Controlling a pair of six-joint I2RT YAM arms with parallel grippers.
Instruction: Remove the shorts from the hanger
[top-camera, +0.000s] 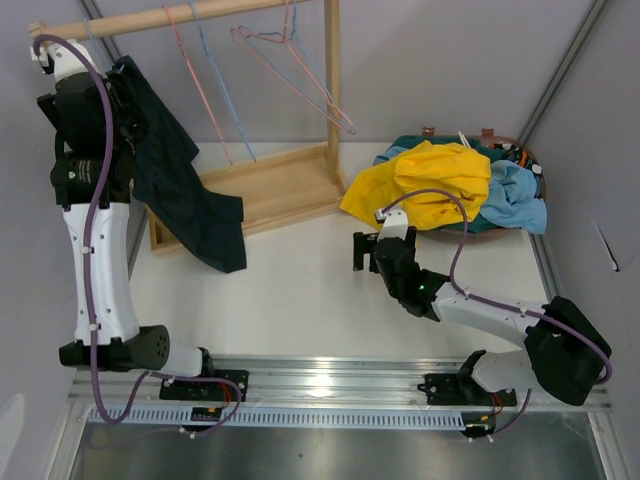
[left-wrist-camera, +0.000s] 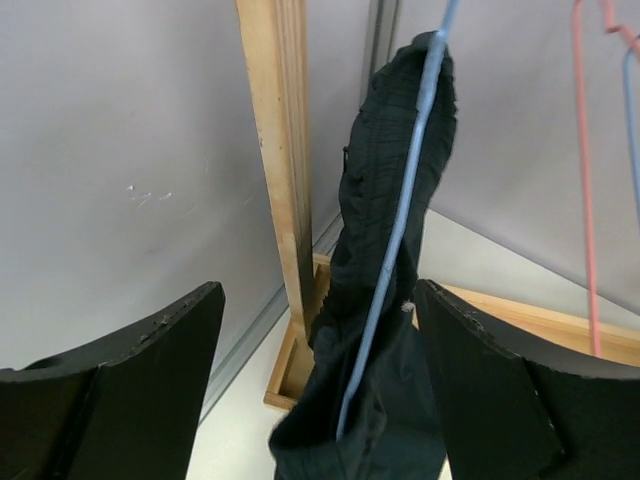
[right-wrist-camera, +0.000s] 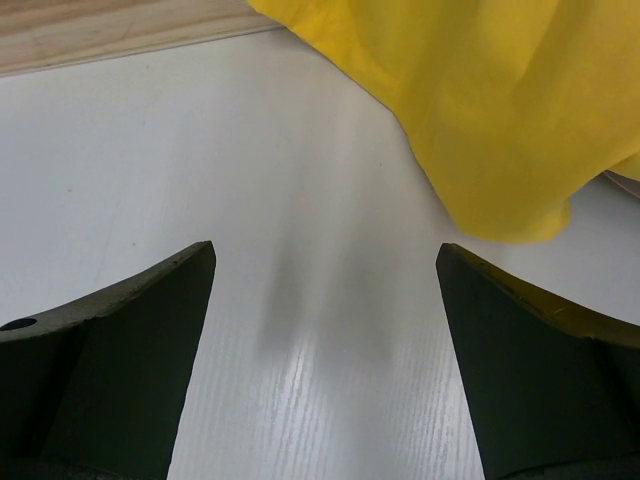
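The black shorts (top-camera: 190, 195) hang from a blue hanger at the left end of the wooden rail (top-camera: 170, 17). In the left wrist view the black shorts (left-wrist-camera: 385, 300) and the blue hanger (left-wrist-camera: 405, 230) lie between my open fingers, touching neither. My left gripper (top-camera: 122, 95) is raised beside them, open (left-wrist-camera: 318, 290). The yellow shorts (top-camera: 430, 180) lie on a pile in the basket at the right, with light blue shorts (top-camera: 515, 195) and teal shorts (top-camera: 420, 143). My right gripper (top-camera: 365, 250) is open and empty just above the table, near the yellow shorts (right-wrist-camera: 480, 100).
Empty pink and blue hangers (top-camera: 215, 90) and two more (top-camera: 300, 70) hang on the rail. The rack's wooden post (left-wrist-camera: 285, 180) and base tray (top-camera: 270, 190) stand behind the black shorts. The basket (top-camera: 533, 165) sits at the back right. A grey wall is close on the left.
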